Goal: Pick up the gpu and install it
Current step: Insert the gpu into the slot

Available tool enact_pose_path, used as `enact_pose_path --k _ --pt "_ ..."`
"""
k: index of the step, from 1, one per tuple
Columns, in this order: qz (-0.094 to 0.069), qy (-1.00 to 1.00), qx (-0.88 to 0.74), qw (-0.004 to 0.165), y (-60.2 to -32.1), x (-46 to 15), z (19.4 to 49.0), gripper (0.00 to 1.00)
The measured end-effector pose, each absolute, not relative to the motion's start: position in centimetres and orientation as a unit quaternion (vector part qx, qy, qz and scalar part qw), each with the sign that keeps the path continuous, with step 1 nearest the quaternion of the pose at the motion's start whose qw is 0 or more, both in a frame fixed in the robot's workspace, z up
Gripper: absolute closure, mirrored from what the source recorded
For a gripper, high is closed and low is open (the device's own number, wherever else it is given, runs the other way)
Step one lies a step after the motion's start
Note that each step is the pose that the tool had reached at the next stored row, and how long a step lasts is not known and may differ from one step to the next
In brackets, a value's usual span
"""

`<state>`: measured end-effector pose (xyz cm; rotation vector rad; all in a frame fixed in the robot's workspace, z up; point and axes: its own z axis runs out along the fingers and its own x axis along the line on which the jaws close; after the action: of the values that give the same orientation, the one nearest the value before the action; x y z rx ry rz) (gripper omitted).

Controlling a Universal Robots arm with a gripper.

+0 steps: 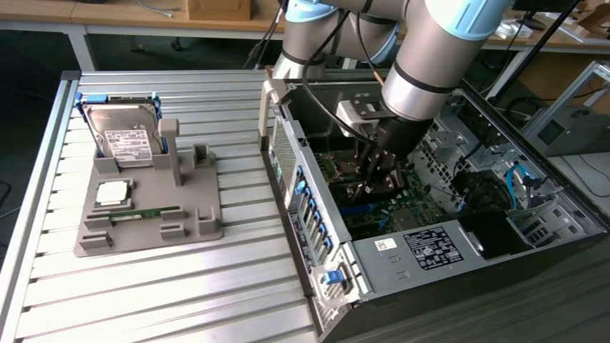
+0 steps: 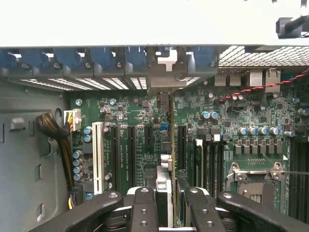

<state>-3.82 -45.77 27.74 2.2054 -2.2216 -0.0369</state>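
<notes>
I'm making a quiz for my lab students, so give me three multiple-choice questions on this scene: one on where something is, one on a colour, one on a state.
1. Where is the hard drive?
A. Inside the computer case
B. Standing in the grey fixture
C. Flat on the bare table

2. What colour are the latches along the case's slot row?
A. Blue
B. Red
C. Yellow

3. How is the gpu?
A. Lying on the fixture
B. Leaning against the case outside
C. Gripped on edge by the pincer over the motherboard

Answers:
1 B: the hard drive stands in the grey fixture, on the exterior view's left.
2 A: the latches are blue.
3 C: the pincer clasps the gpu above the motherboard, inside the computer case.
</notes>
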Motion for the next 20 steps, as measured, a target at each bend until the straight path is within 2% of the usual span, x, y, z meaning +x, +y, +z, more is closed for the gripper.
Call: enact_pose_path --k 20 --pt "-0.011 -0.71 0.704 0.007 -45.8 -4.5 26.5 0.73"
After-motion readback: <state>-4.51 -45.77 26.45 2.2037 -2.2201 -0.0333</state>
